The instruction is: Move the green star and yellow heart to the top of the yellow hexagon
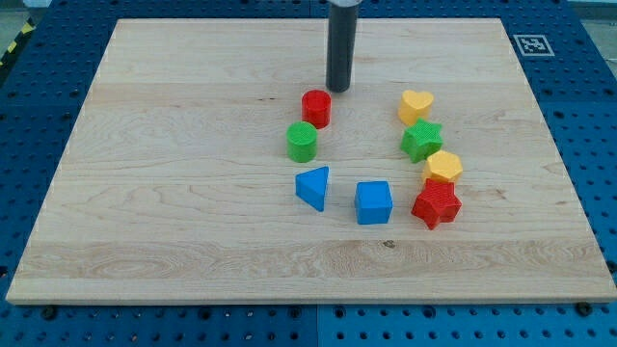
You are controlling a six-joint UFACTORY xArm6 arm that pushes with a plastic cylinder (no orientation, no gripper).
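Observation:
The yellow heart [416,104] lies right of centre on the board. The green star [422,141] sits just below it, touching or nearly touching. The yellow hexagon [444,166] lies just below and right of the green star, close against it. My tip [337,89] stands near the top centre, well to the left of the yellow heart and just above and right of a red cylinder [316,108]. It touches none of the task's blocks.
A red star [437,204] sits right below the yellow hexagon. A green cylinder [302,142] lies below the red cylinder. A blue triangle [313,187] and a blue cube [373,202] lie lower. The wooden board [145,193] rests on a blue perforated table.

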